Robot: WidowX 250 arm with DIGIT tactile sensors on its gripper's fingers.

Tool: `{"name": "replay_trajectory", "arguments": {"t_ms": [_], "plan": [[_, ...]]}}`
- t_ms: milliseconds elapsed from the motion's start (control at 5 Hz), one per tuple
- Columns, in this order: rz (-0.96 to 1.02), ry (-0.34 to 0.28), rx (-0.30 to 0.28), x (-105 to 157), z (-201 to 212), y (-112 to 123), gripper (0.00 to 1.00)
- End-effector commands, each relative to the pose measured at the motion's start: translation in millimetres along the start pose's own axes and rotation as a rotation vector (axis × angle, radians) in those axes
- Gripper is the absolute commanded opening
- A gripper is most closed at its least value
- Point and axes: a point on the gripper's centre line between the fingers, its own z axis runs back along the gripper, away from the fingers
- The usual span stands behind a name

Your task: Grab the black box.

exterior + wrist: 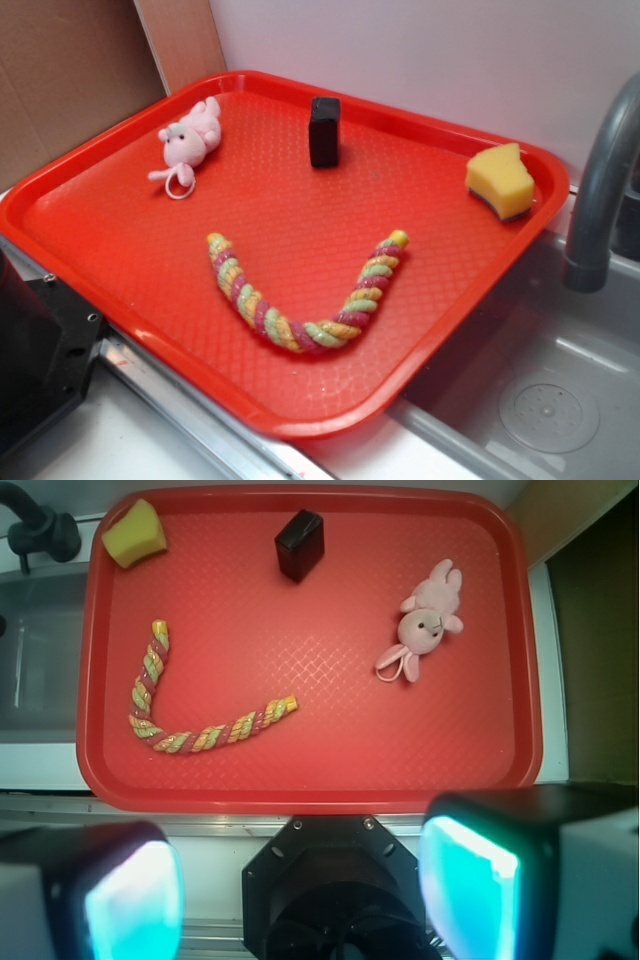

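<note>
The black box (pixel 324 131) stands upright on the red tray (pixel 120 305) near its far edge. In the wrist view the black box (pixel 300 544) sits at the top of the tray (pixel 310 798), far from my gripper (pixel 300 885). The gripper hangs high above the robot's base, off the tray's near edge. Its two lit fingertips (pixel 135 900) stand wide apart with nothing between them. The gripper itself does not show in the exterior view.
On the tray lie a pink plush toy (pixel 188 143), a curved multicoloured rope (pixel 300 325) and a yellow sponge (pixel 500 180). A grey faucet (pixel 600 190) and a sink (pixel 540 400) are to the right. The black robot base (pixel 40 350) is at the front left, cardboard (pixel 70 80) behind.
</note>
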Motion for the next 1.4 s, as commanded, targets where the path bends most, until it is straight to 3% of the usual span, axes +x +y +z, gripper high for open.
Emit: {"name": "replay_trajectory", "arguments": {"t_ms": [0,200,400,1000,1200], "plan": [[0.0,0.0,0.0,0,0,0,1.0],[0.126,-0.062,-0.016,32,-23,-8,1.0],[0.391,-0.119,-0.144,77,-41,-14,1.0],[0.391,-0.119,-0.144,77,-41,-14,1.0],[0.545,-0.064,-0.099,88,-88,-1,1.0]]}}
